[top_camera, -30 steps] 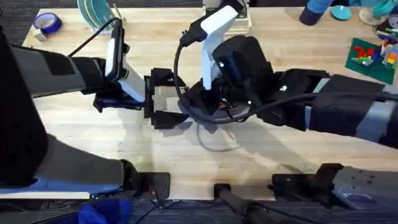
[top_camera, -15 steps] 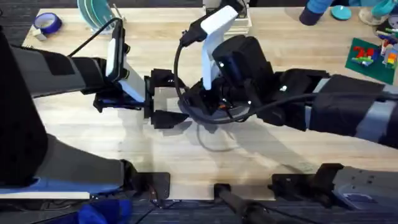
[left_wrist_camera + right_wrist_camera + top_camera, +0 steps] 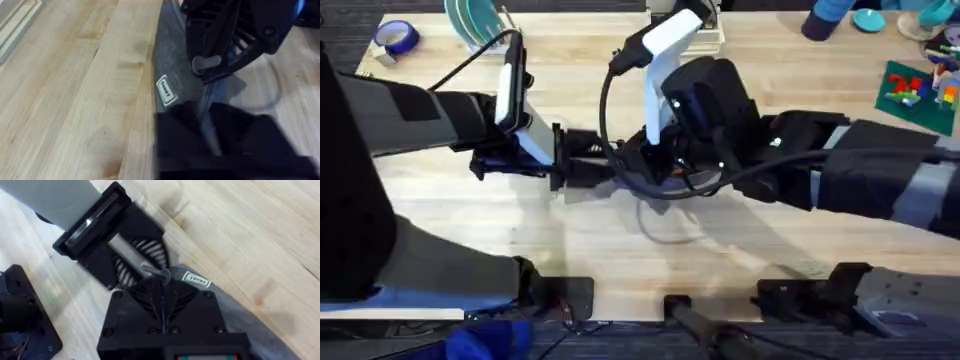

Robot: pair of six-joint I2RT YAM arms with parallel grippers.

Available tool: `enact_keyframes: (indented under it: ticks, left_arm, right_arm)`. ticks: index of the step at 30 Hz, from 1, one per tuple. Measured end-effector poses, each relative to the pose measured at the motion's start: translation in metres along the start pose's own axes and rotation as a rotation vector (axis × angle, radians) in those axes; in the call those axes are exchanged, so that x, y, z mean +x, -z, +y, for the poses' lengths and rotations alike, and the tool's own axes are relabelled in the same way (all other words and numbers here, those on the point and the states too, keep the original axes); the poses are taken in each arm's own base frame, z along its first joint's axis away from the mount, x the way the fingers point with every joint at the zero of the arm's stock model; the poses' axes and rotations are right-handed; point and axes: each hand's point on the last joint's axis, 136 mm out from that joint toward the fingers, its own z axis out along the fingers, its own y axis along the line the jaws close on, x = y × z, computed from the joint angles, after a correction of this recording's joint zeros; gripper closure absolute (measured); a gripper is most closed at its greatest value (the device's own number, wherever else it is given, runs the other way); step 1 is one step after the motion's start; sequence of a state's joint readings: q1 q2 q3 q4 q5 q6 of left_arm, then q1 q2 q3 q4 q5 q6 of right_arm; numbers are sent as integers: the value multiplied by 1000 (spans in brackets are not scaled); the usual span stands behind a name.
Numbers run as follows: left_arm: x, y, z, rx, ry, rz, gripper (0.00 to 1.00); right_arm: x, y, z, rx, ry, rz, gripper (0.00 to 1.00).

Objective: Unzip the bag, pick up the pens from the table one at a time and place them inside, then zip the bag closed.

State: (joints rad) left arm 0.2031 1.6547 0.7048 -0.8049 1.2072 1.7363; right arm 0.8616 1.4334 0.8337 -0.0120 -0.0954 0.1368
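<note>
The blue-grey bag is held above the wooden table, its white label facing up. My left gripper is closing on the fabric at one end of the bag. The right gripper is shut just beyond it, on the small metal zipper pull. In the overhead view the two grippers, left and right, meet nose to nose at the table's middle and hide most of the bag. The pens are out of view.
A blue tape roll and a teal plate sit at the back left. A green plate with toy bricks is at the back right. The thin shadow of a cable lies on the table in front of the grippers.
The left gripper's fingers, spread wide in the earlier frames, are closing on the bag's end. The right arm has stayed in place.
</note>
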Motion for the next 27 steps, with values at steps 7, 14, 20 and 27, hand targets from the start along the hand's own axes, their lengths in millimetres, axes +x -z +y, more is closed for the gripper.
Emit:
enact_keyframes:
  ticks: [7,14,20,27]
  left_arm:
    - [0,0,0,-1,-8,0,956]
    - [0,0,0,-1,-8,0,957]
    - [0,0,0,1,-9,1,957]
    - [0,-1,0,1,-11,0,957]
  right_arm:
    - [1,0,0,-3,-1,5,970]
    - [4,0,-1,1,-4,17,970]
    - [13,3,-16,23,-37,58,970]
    - [21,19,-36,58,-90,95,970]
